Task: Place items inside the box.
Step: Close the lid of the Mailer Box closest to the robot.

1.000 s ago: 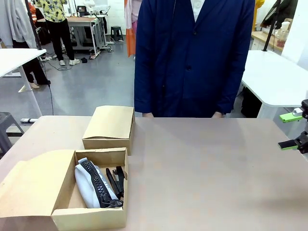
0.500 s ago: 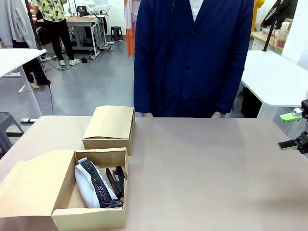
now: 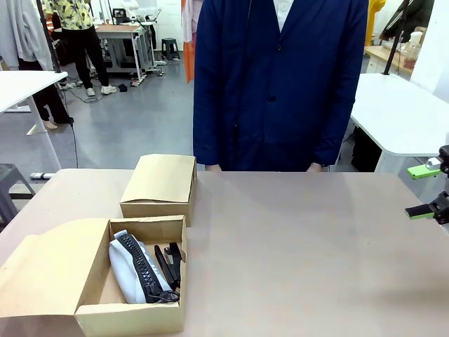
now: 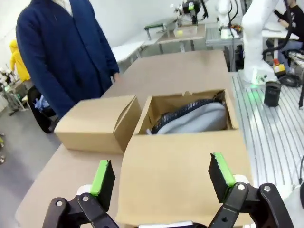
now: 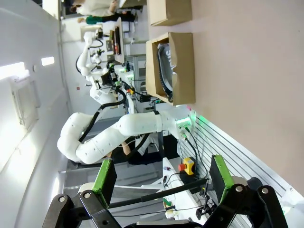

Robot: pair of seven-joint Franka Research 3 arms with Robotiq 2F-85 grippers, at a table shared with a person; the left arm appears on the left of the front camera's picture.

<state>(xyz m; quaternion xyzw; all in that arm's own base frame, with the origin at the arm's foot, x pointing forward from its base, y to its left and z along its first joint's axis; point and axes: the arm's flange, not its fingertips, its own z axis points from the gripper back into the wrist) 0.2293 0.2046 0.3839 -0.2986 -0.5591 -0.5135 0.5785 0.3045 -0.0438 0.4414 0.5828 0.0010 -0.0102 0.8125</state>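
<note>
Two cardboard boxes sit at my left side of the table: the open box [image 3: 130, 309] nearest me, its flap folded out flat, and a closed box [image 3: 160, 186] just beyond it, touching its far corner. Inside the open one lies the grey zip pouch [image 3: 126, 270], its black zipper running lengthwise, with a black stapler [image 3: 170, 261] wedged between it and the box wall; I judge they lie long-ways because the box is narrow. I cannot make out any other items there. The rest of the tabletop [image 3: 302, 246] is bare, so the packing looks close to finished.

My left gripper [image 4: 161, 175] hangs above the flap with its green pads spread wide and nothing between them. My right gripper [image 3: 424, 190] waits at the table's right edge, likewise spread apart and empty, well clear of the box; I judge it is parked out of the way. A person in a navy coat [image 3: 280, 77] stands at the far side.

No brand, label or writing is readable on either box or the pouch.
</note>
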